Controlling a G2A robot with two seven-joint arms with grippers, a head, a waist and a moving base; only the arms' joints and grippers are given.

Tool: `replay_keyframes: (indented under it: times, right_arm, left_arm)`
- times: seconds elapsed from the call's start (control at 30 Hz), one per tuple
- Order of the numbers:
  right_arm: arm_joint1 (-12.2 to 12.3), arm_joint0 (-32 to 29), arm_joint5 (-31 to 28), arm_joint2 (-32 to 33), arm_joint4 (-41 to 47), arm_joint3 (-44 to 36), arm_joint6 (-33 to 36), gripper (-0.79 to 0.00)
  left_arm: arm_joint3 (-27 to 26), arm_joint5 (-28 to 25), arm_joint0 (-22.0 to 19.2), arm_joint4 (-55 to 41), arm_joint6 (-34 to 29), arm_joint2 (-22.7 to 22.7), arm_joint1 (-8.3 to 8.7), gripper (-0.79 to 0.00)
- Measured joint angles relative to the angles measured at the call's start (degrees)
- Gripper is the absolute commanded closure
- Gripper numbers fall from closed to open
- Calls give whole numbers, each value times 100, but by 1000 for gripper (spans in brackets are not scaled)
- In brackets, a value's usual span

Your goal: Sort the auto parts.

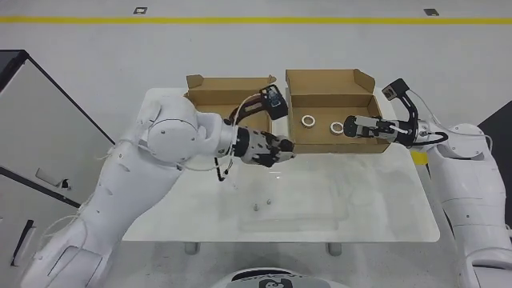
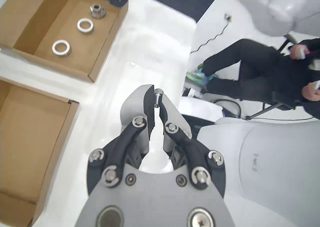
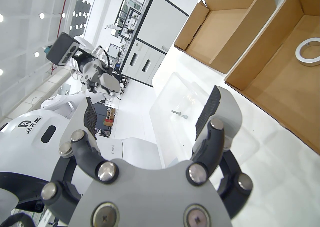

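Left gripper [image 2: 157,106]: jaws pinch 1 bolt [image 2: 157,97] above table [image 2: 155,45].
Right gripper [image 3: 152,102]: jaws spread, over right box [image 1: 336,147].
Loose bolts [image 3: 176,112]: 2, on table's near half.

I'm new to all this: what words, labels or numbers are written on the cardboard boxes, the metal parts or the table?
No writing can be read on any of them.
Box holding the rings: none.
Other box: none.
Rings: none.
Screw in the left gripper: too small to tell.
Table: none.
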Motion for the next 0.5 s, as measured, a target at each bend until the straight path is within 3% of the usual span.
replay_keyframes:
  times: [0.13, 0.33, 0.5]
  right_arm:
    - [0, 0, 0, 0, 0, 0, 0, -785]
    - [0, 0, 0, 0, 0, 0, 0, -785]
    - [0, 0, 0, 0, 0, 0, 0, -785]
  left_arm:
    - [72, -615, 197, -1039, 641, -299, 9, 0]
    - [296, -1652, 168, -2273, 1282, -297, -46, 0]
    - [546, -2114, 40, -3076, 1352, -156, -87, 0]
